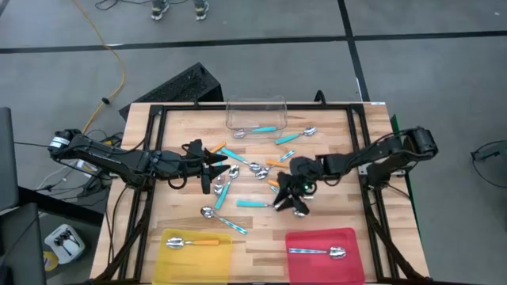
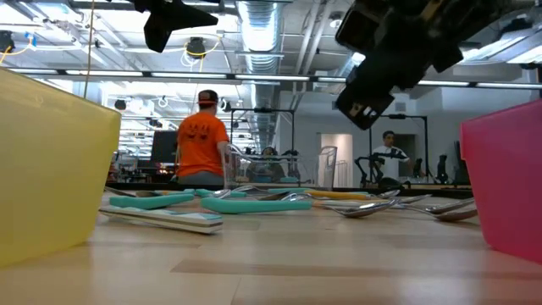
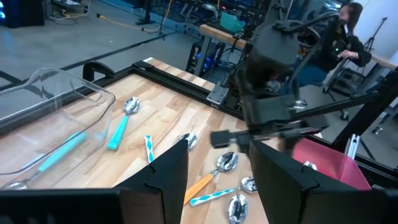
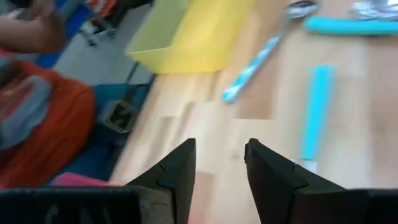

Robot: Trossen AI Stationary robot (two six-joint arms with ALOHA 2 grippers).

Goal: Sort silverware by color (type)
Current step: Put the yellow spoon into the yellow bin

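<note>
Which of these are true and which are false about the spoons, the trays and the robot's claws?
1. The yellow tray holds an orange-handled spoon. True.
2. The red tray holds a teal spoon. False: a teal-and-white patterned spoon lies in it.
3. A teal spoon lies in the clear tub. True.
4. The left claw grips a spoon. False: it is open, holding nothing.
5. The right claw is over the yellow tray. False: it is near the red one.
</note>
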